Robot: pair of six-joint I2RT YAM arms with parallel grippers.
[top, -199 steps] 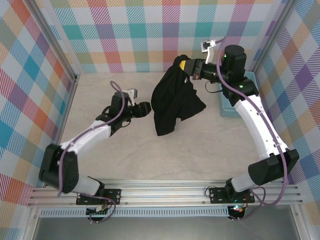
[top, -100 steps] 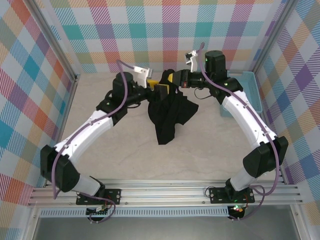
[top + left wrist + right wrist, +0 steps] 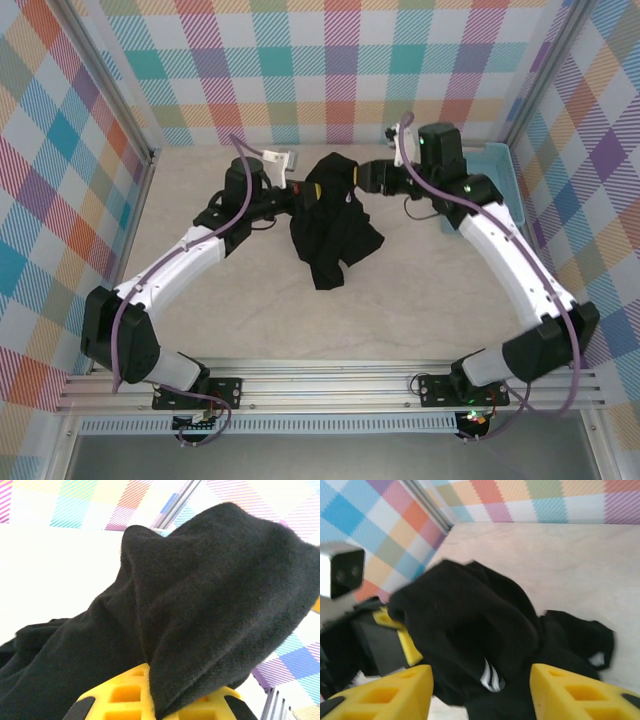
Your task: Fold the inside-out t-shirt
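From above, both arms are reaching inward; the left end effector [image 3: 313,190] is clenching the bunched top of the inside-out t-shirt [image 3: 330,235], which is hanging over the pale marbled desk [image 3: 400,310] before plaid walls [image 3: 300,60]. At the left wrist, soft fuzzy black cloth is draping over a yellow finger [image 3: 135,692]. At the right wrist, the right end effector [image 3: 480,682] is standing released, its fingers spread wide around the crumpled cloth.

Bright even light, faint shadows, left wrist background washed out, right wrist blurry
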